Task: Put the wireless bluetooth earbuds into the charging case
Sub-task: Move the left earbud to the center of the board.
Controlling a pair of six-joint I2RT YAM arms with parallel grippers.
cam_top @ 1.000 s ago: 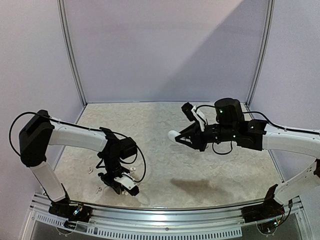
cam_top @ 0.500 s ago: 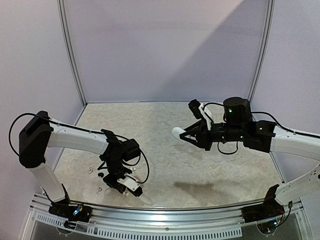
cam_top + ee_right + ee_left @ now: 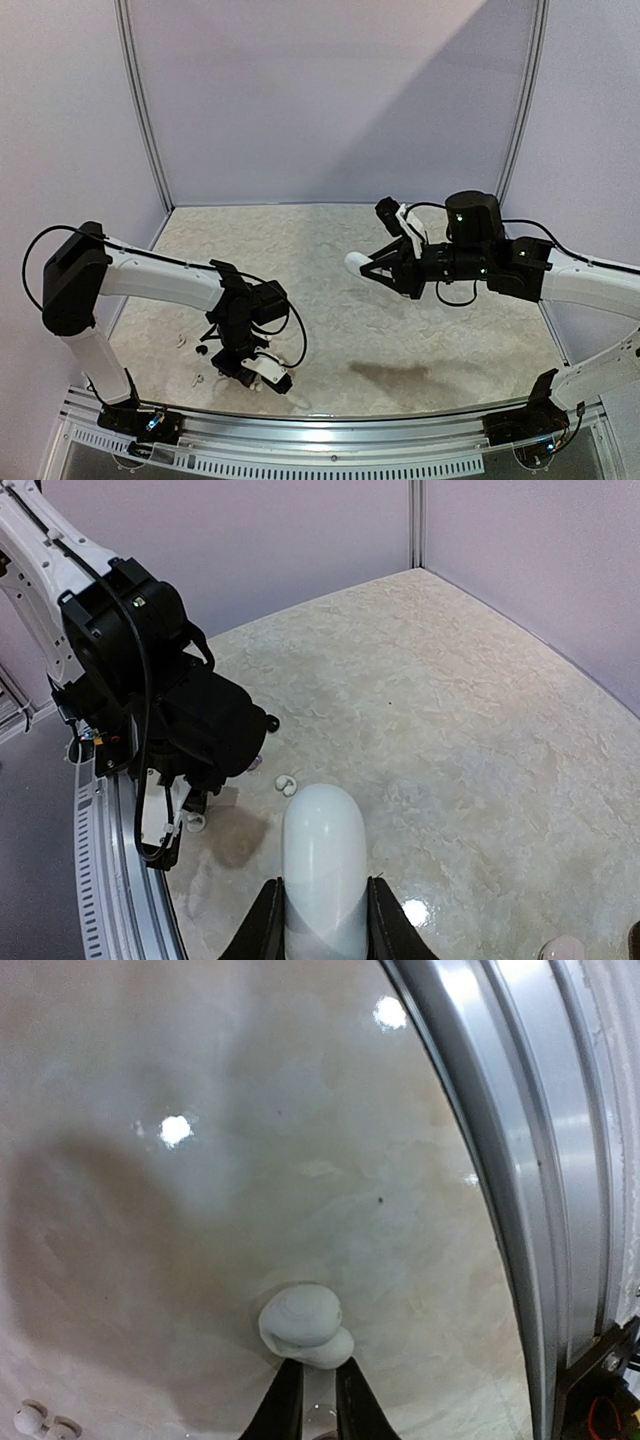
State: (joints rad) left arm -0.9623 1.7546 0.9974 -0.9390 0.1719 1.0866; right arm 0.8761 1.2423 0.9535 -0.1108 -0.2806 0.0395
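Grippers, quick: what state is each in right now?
Left gripper: shut on a white earbud.
Right gripper: shut on the white charging case.

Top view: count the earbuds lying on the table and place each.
At least 5, all on the table beside the left arm: a white bud, a black bud next to it, a second white bud nearer the rail, two more white ones by the left gripper. Others may be hidden under the arm.

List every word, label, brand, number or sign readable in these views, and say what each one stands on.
No text can be read in any view.
White charging case: plain shell, no print visible.
White earbud: no marking visible.
Left arm's black housing: a tiny pale speck near its top, too small to read.
Metal rail: bare, no lettering.
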